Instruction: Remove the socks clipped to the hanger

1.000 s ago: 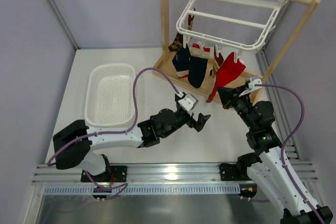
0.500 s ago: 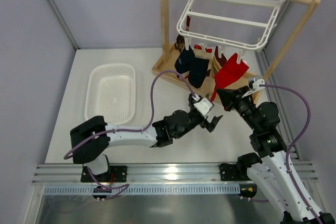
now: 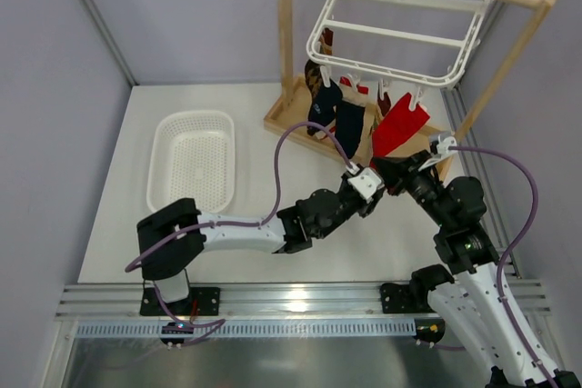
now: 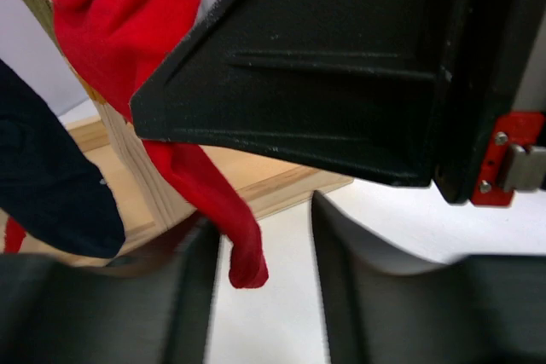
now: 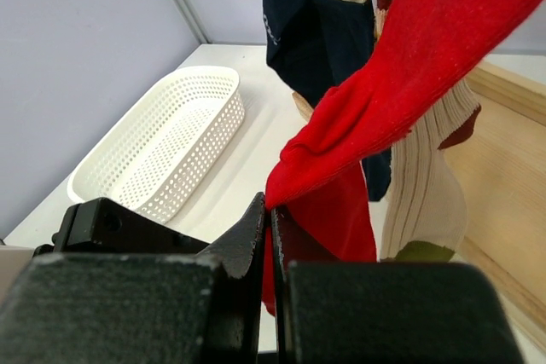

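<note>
My right tool [image 5: 270, 219] was clenched on the red sock [image 5: 401, 66], mid-right of the overhead frame. My left tool [image 4: 260, 249] stood parted around its toe. I judged nothing removed yet: every sock hung from the hanger [image 3: 391, 34].

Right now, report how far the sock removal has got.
Done: nothing; no sock lies in the basket. In hand: the right pincer is shut on the red sock, which hangs from the hanger, and the left pincer stands open around its toe. Left: pull that one free, then the navy socks and the rest beside them.
</note>
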### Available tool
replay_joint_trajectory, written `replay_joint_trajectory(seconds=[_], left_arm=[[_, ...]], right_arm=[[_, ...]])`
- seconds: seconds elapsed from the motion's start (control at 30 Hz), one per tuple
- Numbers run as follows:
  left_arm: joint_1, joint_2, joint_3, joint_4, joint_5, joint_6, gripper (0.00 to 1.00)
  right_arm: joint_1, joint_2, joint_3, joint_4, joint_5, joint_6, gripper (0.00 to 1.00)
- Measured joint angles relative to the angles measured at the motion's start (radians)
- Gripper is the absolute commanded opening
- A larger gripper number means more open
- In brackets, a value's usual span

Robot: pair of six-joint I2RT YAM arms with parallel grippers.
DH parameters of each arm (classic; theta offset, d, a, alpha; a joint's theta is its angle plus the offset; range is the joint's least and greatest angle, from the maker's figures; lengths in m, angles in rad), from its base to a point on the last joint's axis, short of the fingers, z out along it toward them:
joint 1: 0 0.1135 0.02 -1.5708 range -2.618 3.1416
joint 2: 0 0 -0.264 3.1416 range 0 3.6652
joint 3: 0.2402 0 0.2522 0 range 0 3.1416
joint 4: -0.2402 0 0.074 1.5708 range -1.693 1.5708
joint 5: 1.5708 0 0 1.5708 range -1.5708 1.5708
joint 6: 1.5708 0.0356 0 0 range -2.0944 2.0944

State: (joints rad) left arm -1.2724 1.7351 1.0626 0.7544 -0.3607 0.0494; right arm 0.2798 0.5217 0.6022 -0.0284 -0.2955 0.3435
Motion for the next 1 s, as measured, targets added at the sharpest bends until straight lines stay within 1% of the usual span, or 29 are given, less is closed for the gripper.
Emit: replay_joint_trajectory(seconds=[0.03,0.17,0.2,0.4,0.43,0.47,0.57,0.6,0.8,1.0], left_arm=[[-0.001,0.006,0.006,0.003,-0.004,0.007,0.23],[-0.003,0.018,0.014,0.013,-0.011,0.02,0.02],[-0.003,0.019,0.014,0.013,-0.014,0.021,0.0],[-0.003,0.02,0.014,0.019,-0.034,0.039,0.0],[-0.003,0.02,0.014,0.02,-0.037,0.039,0.0],[-0.003,0.02,0.014,0.021,-0.045,0.039,0.0],[-0.004,0.02,0.014,0.023,-0.072,0.042,0.0],[-0.005,0.02,0.014,0.026,-0.086,0.043,0.0],[-0.007,0.02,0.011,0.027,-0.162,0.052,0.0],[-0.01,0.02,-0.023,0.026,-0.2,0.06,0.0]], right_arm=[[0.0,0.0,0.0,-0.004,-0.002,0.0,0.04],[0.0,-0.01,0.0,-0.012,-0.008,0.001,0.04],[0.0,-0.012,0.0,-0.013,-0.009,0.0,0.04],[0.0,-0.02,0.0,-0.014,-0.018,0.0,0.04],[0.0,-0.02,0.0,-0.015,-0.019,0.0,0.05],[0.0,-0.02,0.0,-0.018,-0.018,0.0,0.15],[0.0,-0.019,0.0,-0.035,-0.018,0.0,0.53],[0.0,-0.019,0.0,-0.043,-0.015,-0.003,0.62],[0.0,-0.041,0.024,-0.129,0.03,-0.054,0.69],[0.0,-0.104,0.095,-0.203,0.122,-0.123,0.7]])
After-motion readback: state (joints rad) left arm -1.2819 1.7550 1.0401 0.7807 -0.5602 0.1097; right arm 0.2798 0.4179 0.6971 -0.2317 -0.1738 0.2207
